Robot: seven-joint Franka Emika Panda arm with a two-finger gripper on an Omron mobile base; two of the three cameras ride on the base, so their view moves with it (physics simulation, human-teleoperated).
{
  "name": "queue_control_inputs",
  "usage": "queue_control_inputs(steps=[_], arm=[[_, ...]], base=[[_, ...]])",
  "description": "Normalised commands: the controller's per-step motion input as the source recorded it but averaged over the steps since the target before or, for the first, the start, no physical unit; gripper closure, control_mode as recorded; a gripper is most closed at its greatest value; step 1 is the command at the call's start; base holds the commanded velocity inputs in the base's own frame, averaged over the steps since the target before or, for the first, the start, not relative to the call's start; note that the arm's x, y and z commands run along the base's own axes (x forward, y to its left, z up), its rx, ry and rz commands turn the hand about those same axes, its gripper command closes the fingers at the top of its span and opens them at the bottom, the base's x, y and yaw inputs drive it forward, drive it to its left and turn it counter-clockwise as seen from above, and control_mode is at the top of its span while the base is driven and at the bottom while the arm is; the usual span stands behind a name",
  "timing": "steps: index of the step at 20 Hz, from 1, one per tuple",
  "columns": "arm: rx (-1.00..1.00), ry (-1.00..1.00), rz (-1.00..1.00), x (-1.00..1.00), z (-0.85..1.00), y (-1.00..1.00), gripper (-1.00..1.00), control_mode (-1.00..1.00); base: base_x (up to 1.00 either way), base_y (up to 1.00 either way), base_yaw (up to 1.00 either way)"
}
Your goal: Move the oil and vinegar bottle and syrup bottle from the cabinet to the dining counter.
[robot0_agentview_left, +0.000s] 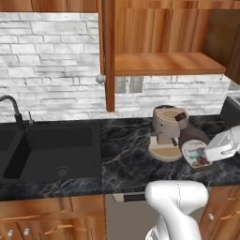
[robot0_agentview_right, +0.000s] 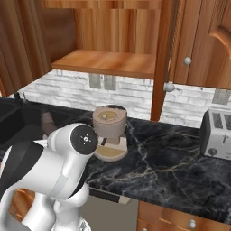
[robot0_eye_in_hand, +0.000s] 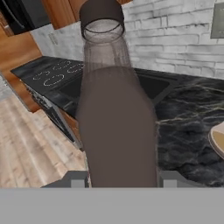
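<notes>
1. Cabinet (robot0_agentview_left: 164,63): door swung open, the one shelf seen is bare wood, set above the bench. No bottle stands on that shelf.
2. Bench (robot0_agentview_left: 126,154): black marble with pale veins, running along the brick wall. Sink (robot0_agentview_left: 51,147) sunk in at the left; toaster (robot0_agentview_right: 217,133) standing far right, well apart from the arm.
3. Arm (robot0_agentview_right: 67,167): white, folded low in front of the bench edge, hand reaching to the right in the left base view.
4. Coffee grinder (robot0_agentview_left: 168,133): beige, round base, on the bench just beside the held bottle.
5. Syrup bottle (robot0_eye_in_hand: 116,127): dark brown, black cap. It sits between the fingers (robot0_eye_in_hand: 118,179), lying along the line of the hand, cap pointing away from the camera. In the left base view its labelled face (robot0_agentview_left: 197,153) shows next to the grinder, low over the bench.
6. Fingers: partly closed, clamped on the lower body of the syrup bottle, one tip each side.
7. Judgement: carry stage, bottle out of the cabinet, dining counter not yet reached.
8. Risks: bottle passes close to the grinder, so a swing could knock it. Grip is low on a smooth body; a fast turn could let it slip or twist. The open door hangs above the path.
</notes>
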Motion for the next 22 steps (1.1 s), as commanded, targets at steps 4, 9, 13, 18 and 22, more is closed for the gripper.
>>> queue_control_inputs(steps=[4,9,13,18,22], arm=[[0.00,0.00,0.00,0.00,0.00,0.00,1.00,1.00],[0.00,0.00,0.00,0.00,0.00,0.00,1.00,1.00],[0.00,0.00,0.00,0.00,0.00,0.00,1.00,1.00],[0.00,0.00,0.00,0.00,0.00,0.00,1.00,1.00],[0.00,0.00,0.00,0.00,0.00,0.00,1.00,1.00]], base=[[-0.69,0.00,0.00],[-0.85,0.00,0.00],[-0.96,0.01,0.04],[-0.96,0.04,0.12],[-0.96,0.21,0.26]])
